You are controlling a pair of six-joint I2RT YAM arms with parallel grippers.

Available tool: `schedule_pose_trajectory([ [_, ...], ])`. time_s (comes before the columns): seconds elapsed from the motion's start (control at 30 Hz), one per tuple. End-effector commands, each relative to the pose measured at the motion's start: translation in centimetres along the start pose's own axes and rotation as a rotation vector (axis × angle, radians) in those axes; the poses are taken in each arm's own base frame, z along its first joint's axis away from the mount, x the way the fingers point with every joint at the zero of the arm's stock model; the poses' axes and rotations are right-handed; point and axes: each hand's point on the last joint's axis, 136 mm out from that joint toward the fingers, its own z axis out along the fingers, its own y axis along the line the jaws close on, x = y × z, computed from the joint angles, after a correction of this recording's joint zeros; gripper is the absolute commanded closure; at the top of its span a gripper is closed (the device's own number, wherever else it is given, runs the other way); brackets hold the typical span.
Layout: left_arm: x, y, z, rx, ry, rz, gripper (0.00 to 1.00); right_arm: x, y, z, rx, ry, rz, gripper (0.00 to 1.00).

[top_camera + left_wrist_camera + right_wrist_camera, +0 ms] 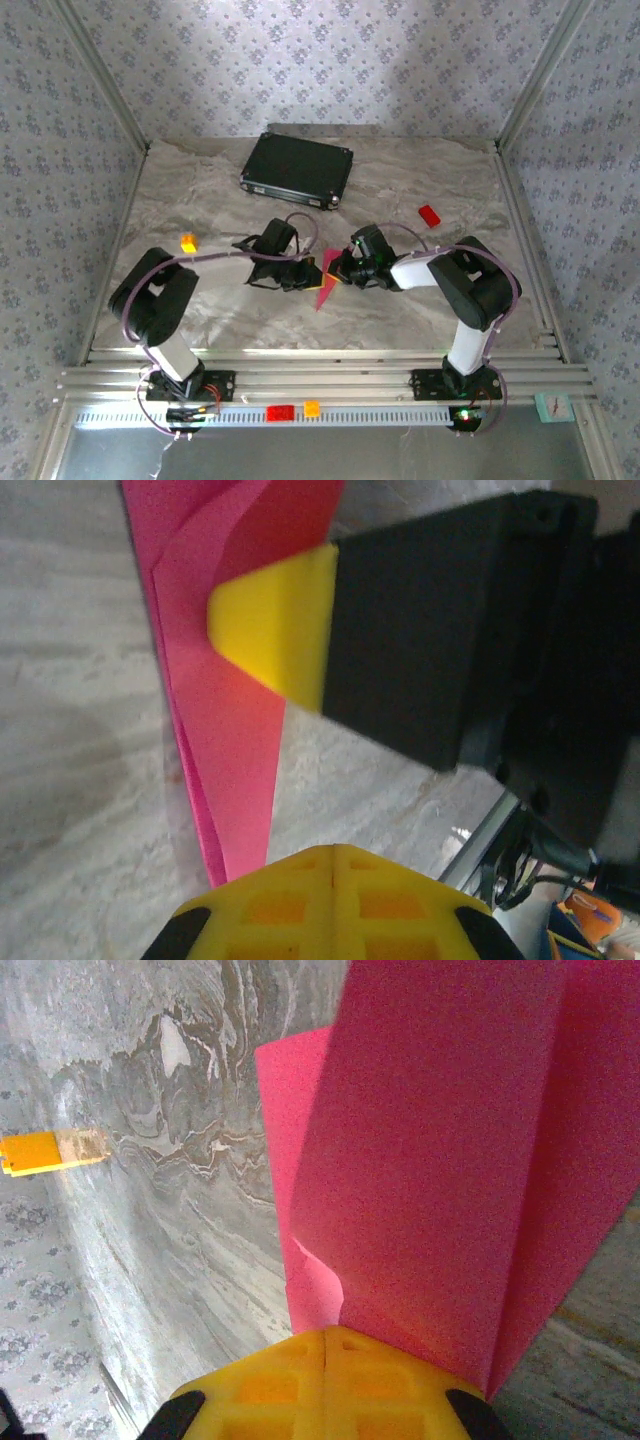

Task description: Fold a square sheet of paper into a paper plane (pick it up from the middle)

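Observation:
The square sheet of paper, magenta-pink, is folded into a slim pointed paper plane (326, 280) at mid-table, its tip toward the near edge. My right gripper (340, 268) is shut on its upper part. Pink layers (450, 1160) fan out from both sides of the closed yellow fingers (330, 1380). In the left wrist view one yellow fingertip (275, 625) of the right gripper lies against the paper (225, 750). My left gripper (306, 272) is shut beside the plane. The paper's narrow end runs down behind its left finger (270, 910), and no paper shows in the seam between its jaws.
A black case (297, 170) lies at the back. A small red block (429, 215) sits to the right and an orange cube (188, 242) to the left, which the right wrist view also catches as the orange cube (52, 1150). On the front rail are a red piece (280, 412) and an orange piece (312, 408).

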Motion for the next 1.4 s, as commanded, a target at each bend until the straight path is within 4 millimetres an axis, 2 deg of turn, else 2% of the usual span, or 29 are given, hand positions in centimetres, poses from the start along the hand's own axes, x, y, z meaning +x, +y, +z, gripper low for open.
schedule_pose_trajectory([
  [0.0, -1.5, -0.9, 0.9, 0.037, -0.008, -0.024, 1.0, 2.6, -7.1, 0.6, 0.231, 0.034, 0.114, 1.0],
  [0.13, -2.1, 0.1, 2.1, 0.016, -0.004, -0.049, 1.0, 2.7, -7.1, 0.4, 0.226, 0.025, 0.117, 1.0],
  [0.3, -2.6, 0.1, 2.8, 0.027, -0.002, -0.046, 1.0, 2.9, -7.4, 0.4, 0.233, 0.025, 0.119, 1.0],
  [0.67, -1.1, -0.1, 3.8, 0.064, 0.065, -0.008, 0.98, 3.1, -8.2, 0.3, 0.251, 0.023, 0.131, 1.0],
  [0.83, 0.9, 2.8, 4.6, -0.03, 0.142, -0.061, 1.0, 3.1, -8.2, 0.4, 0.251, 0.028, 0.131, 1.0],
  [0.97, 3.2, 4.8, 4.2, -0.083, 0.192, -0.067, 1.0, 3.1, -8.6, 0.1, 0.268, 0.027, 0.134, 1.0],
  [1.23, 6.9, 7.4, 2.1, -0.206, 0.259, -0.031, 0.99, 2.8, -9.0, -0.2, 0.284, 0.019, 0.135, 1.0],
  [1.37, 8.0, 7.4, 1.2, -0.227, 0.282, 0.011, 0.98, 2.8, -9.0, -0.2, 0.291, 0.022, 0.132, 1.0],
])
